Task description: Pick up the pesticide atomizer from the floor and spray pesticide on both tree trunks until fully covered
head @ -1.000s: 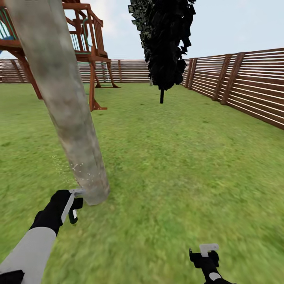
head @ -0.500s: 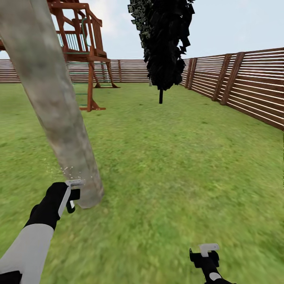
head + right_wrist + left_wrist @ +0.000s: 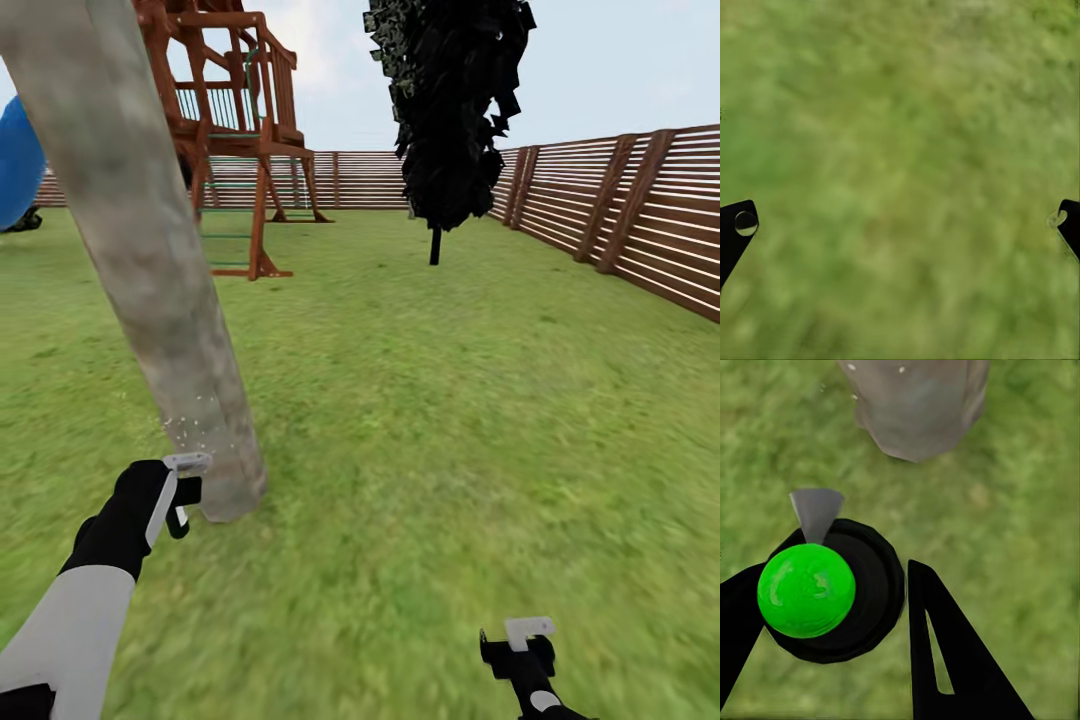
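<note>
Left claw (image 3: 183, 492) clenched on pesticide atomizer (image 3: 832, 591), green ball top and black collar between the fingers, grey nozzle aimed at base of tree trunk (image 3: 160, 270) just ahead. Fine white droplets speckling the trunk's lower part near the nozzle. Trunk leaning in head view, rising from lawn (image 3: 450, 400). Right claw (image 3: 520, 645) low over grass, released, fingers spread wide, nothing between. Beyond: wooden play tower (image 3: 240, 120), dark narrow tree (image 3: 450, 110), slatted fence (image 3: 640, 210).
</note>
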### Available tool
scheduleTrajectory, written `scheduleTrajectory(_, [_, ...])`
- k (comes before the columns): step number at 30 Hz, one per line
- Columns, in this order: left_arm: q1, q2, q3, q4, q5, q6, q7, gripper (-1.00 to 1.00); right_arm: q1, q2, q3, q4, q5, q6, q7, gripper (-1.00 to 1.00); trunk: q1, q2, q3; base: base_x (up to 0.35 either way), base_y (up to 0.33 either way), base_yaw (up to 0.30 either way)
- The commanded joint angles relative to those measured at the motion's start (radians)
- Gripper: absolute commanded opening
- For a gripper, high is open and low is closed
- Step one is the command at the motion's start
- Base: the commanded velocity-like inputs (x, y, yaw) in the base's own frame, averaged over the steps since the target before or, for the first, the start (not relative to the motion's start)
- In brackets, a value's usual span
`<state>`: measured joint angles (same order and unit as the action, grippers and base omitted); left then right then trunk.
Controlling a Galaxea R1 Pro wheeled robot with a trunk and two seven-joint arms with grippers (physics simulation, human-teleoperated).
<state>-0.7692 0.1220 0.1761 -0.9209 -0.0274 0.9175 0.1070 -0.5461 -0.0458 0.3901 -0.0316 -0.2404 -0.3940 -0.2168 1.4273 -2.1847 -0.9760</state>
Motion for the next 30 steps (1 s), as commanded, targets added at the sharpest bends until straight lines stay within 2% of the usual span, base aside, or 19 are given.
scheduleTrajectory(1, [0.000, -0.001, 0.000, -0.001, -0.003, 0.004, 0.000, -1.00, 0.000, 0.000, 0.009, -0.001, -0.008, -0.002, -0.003, 1.00, 0.000, 0.000, -0.001, 0.234, -0.189, 0.158])
scheduleTrajectory(12, [0.005, -0.001, -0.001, 0.000, -0.003, 0.004, 0.000, -1.00, 0.000, 0.001, 0.009, -0.001, -0.008, -0.002, -0.001, 1.00, 0.000, 0.000, -0.001, 0.265, -0.169, 0.018])
scheduleTrajectory(22, [0.010, 0.001, -0.001, 0.004, -0.003, 0.004, 0.000, -1.00, 0.000, 0.001, 0.009, -0.001, -0.008, -0.002, -0.001, 1.00, 0.000, 0.000, -0.001, 0.037, -0.268, 0.253])
scheduleTrajectory(23, [0.012, 0.019, -0.001, 0.015, -0.008, 0.004, 0.000, -1.00, 0.000, 0.001, 0.009, -0.001, -0.008, -0.002, -0.001, 1.00, 0.000, 0.000, -0.001, 0.000, -0.275, 0.277])
scheduleTrajectory(25, [0.013, 0.030, -0.005, 0.026, -0.013, 0.004, 0.000, -1.00, 0.000, 0.002, 0.009, -0.001, -0.008, -0.002, -0.001, 1.00, 0.000, 0.000, -0.001, 0.024, -0.275, 0.276])
scheduleTrajectory(30, [0.013, 0.013, -0.008, 0.041, -0.011, 0.003, -0.001, -1.00, 0.000, 0.003, 0.009, -0.001, -0.008, -0.002, -0.001, 1.00, 0.000, 0.000, -0.001, 0.141, -0.259, 0.077])
